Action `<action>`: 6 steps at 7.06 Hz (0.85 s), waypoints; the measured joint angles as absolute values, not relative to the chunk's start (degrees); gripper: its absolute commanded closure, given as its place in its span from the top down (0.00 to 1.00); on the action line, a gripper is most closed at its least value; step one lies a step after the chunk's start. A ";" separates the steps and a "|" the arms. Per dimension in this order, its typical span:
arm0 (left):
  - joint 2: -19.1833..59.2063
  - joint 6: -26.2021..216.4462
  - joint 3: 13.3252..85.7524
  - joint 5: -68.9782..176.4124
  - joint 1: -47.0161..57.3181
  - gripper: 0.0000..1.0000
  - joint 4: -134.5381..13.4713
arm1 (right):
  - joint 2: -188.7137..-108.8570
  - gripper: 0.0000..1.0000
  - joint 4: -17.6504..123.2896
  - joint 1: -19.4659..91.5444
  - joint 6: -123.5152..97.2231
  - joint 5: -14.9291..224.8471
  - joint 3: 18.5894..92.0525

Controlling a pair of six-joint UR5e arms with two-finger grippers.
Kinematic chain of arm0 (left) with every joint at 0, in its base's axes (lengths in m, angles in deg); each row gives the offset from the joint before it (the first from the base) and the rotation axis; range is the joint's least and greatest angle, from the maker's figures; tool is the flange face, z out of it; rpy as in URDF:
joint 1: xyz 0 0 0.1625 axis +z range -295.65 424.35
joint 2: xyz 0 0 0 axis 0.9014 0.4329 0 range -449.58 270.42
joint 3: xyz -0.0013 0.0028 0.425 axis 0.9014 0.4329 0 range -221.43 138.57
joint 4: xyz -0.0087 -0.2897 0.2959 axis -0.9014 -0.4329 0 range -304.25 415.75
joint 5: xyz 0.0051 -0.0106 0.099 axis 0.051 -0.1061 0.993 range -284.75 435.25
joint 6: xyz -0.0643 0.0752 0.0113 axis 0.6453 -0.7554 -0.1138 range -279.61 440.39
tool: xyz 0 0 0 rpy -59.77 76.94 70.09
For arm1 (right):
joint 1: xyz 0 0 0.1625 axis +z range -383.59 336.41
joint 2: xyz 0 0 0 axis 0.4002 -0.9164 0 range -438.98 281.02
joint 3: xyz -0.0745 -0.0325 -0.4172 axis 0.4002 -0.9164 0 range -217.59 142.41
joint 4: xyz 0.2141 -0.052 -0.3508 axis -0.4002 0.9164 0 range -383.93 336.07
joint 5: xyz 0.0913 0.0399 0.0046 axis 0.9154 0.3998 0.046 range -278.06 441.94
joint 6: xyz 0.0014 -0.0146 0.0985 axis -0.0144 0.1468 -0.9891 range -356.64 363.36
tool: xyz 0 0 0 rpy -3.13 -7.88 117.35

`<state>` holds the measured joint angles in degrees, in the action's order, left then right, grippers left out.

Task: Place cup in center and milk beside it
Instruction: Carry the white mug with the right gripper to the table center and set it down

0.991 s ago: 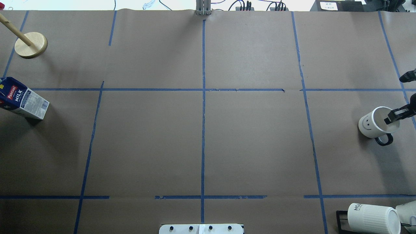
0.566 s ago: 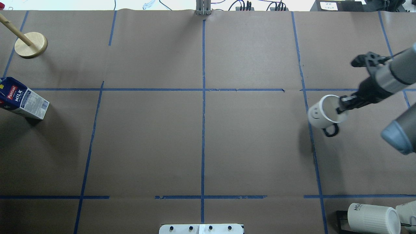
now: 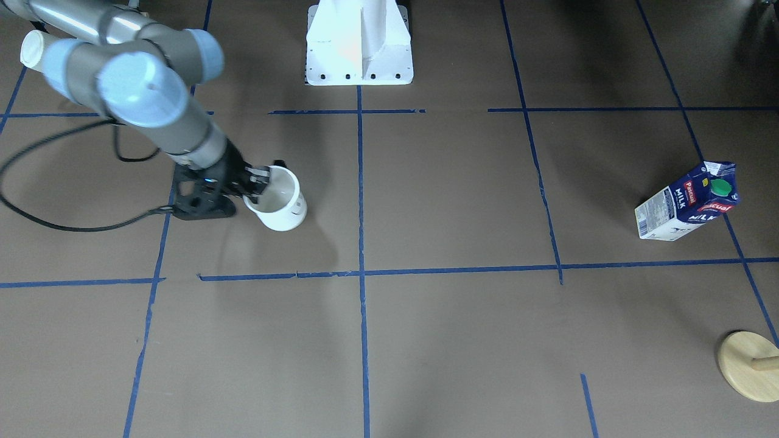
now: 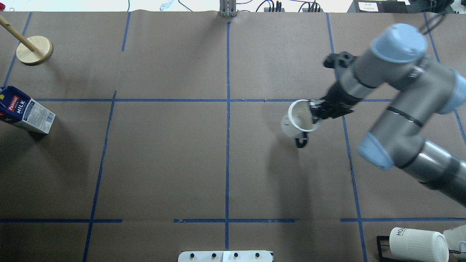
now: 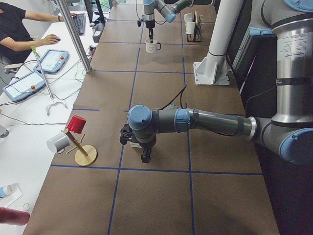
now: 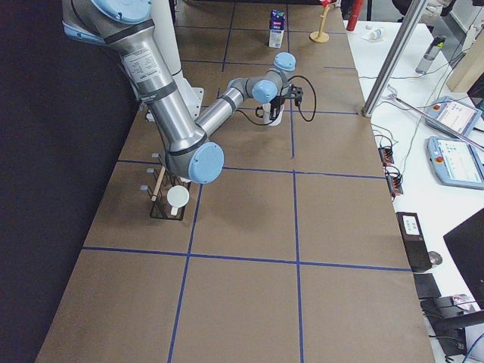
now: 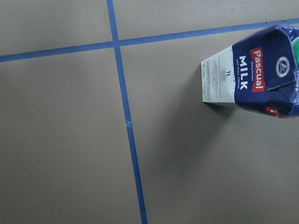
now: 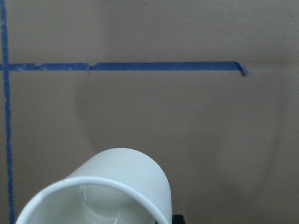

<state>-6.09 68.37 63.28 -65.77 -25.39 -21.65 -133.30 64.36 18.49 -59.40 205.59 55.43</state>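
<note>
Clamping the rim of the white cup (image 4: pixel 295 123), the right arm's fingers (image 4: pixel 315 110) hold it tilted above the desk (image 4: pixel 164 163), right of centre in the overhead view and short of the tape crossing (image 4: pixel 228 100). At the left edge stands the milk carton (image 4: pixel 27 113). The left arm's fingers (image 5: pixel 145 157) hang over the desk; whether apart or together cannot be told.

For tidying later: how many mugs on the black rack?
2: a ribbed white mug on the black rack, a second mug beside it, cut off by the frame; others may be hidden.
</note>
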 measured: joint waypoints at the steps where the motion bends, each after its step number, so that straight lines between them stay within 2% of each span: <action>1: -6.09 68.41 63.41 -65.89 -25.39 1.00 -21.68 | -128.87 0.00 64.33 16.93 -61.84 203.07 50.53; 3: -6.09 68.42 63.55 -65.96 -25.39 1.00 -21.69 | -126.09 0.03 58.02 15.06 -69.16 200.84 44.00; 4: -6.09 68.38 63.61 -65.95 -25.39 1.00 -21.69 | -125.31 0.09 54.96 14.73 -72.68 200.60 41.86; 5: -6.09 68.36 63.65 -65.97 -25.39 1.00 -21.69 | -124.39 0.71 53.73 14.60 -75.62 200.56 40.71; 6: -6.09 68.35 63.67 -65.98 -25.39 1.00 -21.69 | -123.72 0.99 53.30 14.42 -78.01 200.57 40.26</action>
<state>-6.09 68.35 63.67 -65.98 -25.39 -21.69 -123.72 53.30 14.42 -78.01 200.57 40.26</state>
